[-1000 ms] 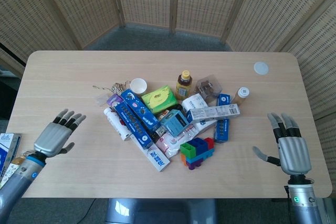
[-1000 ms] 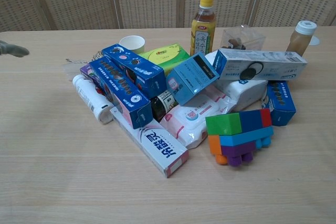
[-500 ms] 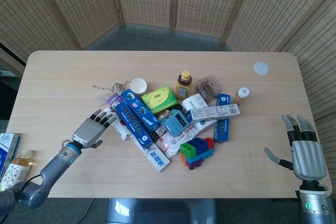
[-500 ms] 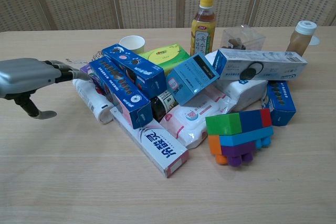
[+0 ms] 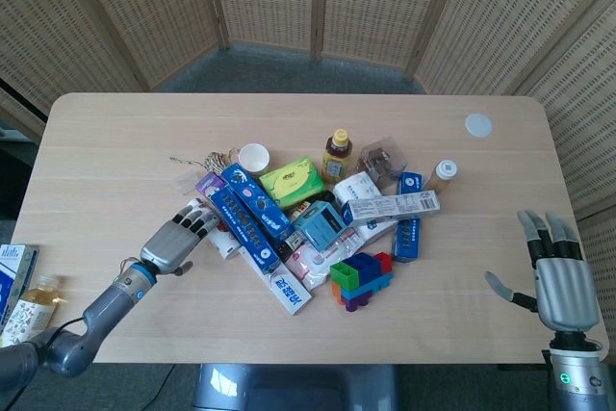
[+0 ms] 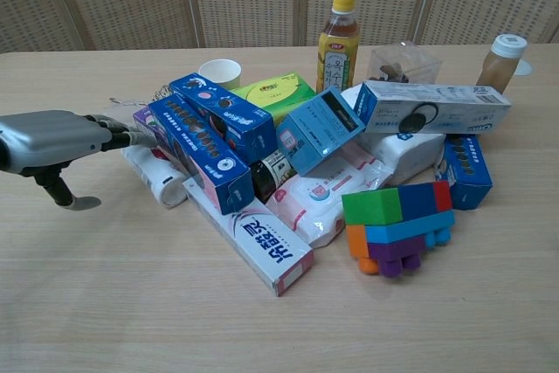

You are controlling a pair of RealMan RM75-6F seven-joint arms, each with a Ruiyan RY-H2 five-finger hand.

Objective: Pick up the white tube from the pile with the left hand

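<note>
Your left hand reaches over the near-left edge of the pile, fingers spread and extended over the white tube, whose lower end shows just beyond the fingertips. A long blue box lies just past the tube, on its far side from your fingers. Your right hand hovers open above the table's opposite edge, fingers apart, well clear of the pile.

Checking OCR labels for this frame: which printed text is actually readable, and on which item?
Long white box: Chinese characters, too blurred to read.
Tea bottle: label text too small to read.
Blue cookie boxes: print blurred.
Grey-blue carton: fine print unreadable.
White tube: print too small.
</note>
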